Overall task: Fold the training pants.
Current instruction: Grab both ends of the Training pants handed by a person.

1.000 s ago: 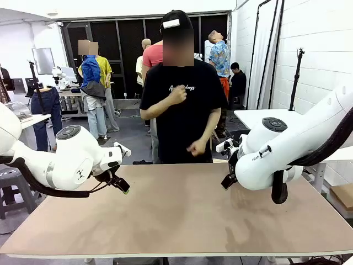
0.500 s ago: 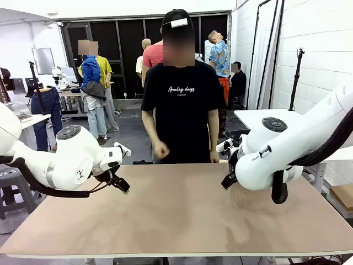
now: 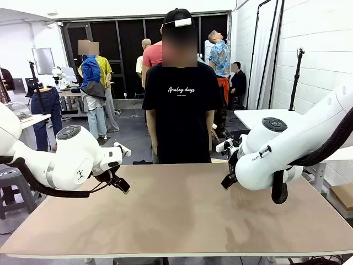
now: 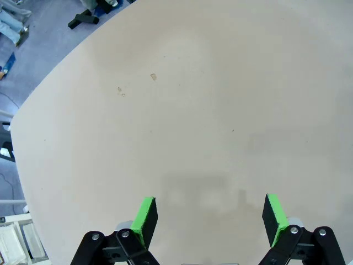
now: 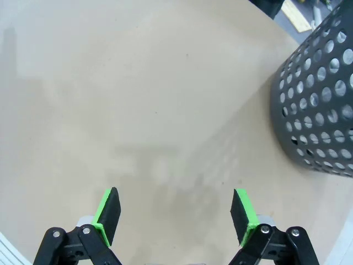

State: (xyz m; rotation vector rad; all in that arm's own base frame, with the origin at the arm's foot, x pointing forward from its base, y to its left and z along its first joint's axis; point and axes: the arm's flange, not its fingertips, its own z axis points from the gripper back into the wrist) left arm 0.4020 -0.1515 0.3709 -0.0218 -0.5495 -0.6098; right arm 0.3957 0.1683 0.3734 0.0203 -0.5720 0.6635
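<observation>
Front view: person (image 3: 182,110) stands at the far edge of the tabletop (image 3: 176,221), arms down. Wrist views: left pincer (image 4: 209,212) wide open, empty, over the tabletop; right pincer (image 5: 176,212) wide open, empty, with a dark perforated basket (image 5: 317,105) upright on the tabletop ahead, off to one side.

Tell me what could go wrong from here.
1. The basket stands close beside the open right gripper; a sideways swing could knock it over.
2. The person stands at the far edge of the table, between both arms; a forward reach by either arm, the one with the open left gripper included, could come too near them.
</observation>
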